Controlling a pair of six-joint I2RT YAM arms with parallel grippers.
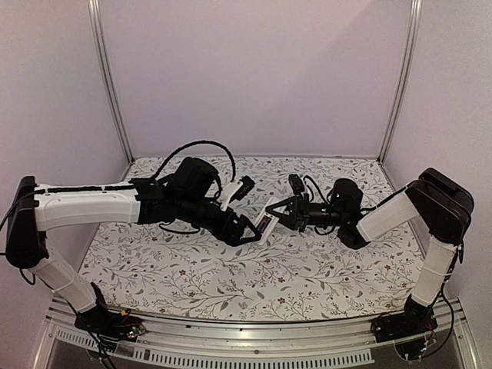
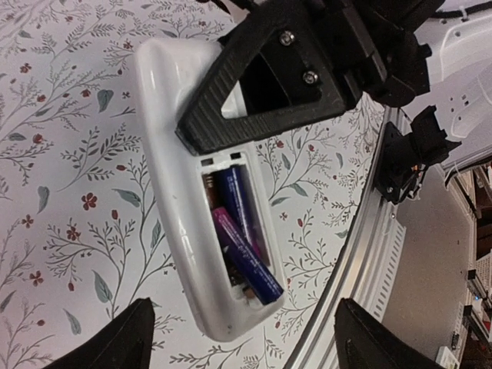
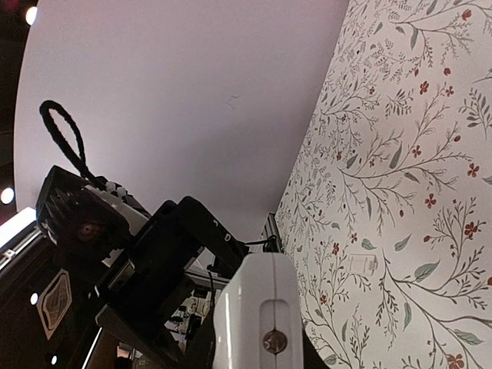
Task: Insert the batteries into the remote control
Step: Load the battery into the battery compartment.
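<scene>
Two small dark blue-purple round batteries point(image 2: 242, 231) lie in the slim white plastic remote control point(image 2: 173, 192).
The right gripper point(image 1: 277, 213) pinches the remote's top end. The remote's long side runs down the frame toward the left gripper point(image 2: 247, 347), which is wide open and empty just below it. One battery lies slanted in the slot, so I think it needs a push down.
</scene>
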